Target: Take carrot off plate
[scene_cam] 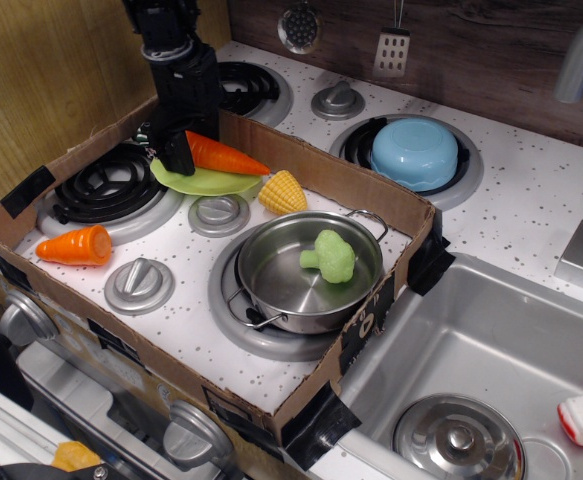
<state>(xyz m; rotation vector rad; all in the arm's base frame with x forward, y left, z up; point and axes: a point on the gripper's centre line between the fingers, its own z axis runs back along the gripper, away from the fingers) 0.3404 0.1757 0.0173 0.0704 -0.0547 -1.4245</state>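
Toy kitchen desk [531, 200], speckled white, seen from above and to one side. Black robot gripper [176, 150] reaching down at the back left corner of an open cardboard tray [301, 395], fingers [180, 156] open around the thick stem end of the carrot [226, 156]. Carrot at a slant, pointed orange tip aimed right and slightly down, stem end hidden by the dark fingers. Plate [209, 181], pale yellow-green and shallow, directly beneath the carrot; whether the carrot touches it or hangs just clear cannot be told from this angle. Plate resting partly over the edge of the back left burner [101, 185].

Just right of the plate, a yellow corn piece [283, 191], close to the tray's back wall. Near the front left of the tray, a stubby orange carrot piece [74, 245] lying on its side at the burner's rim, well apart from the plate. Silver knobs [219, 212] between the burners. In the tray's right half, a steel pan [276, 285] with a green broccoli floret [329, 256] inside it.

Outside the tray, a light blue bowl [415, 153] turned upside down on the back right burner. Steel sink [501, 350] at the right, a pot lid [458, 440] lying in its basin. Ladle [299, 28] and slotted spatula [392, 50] hanging against the dark wood back wall.
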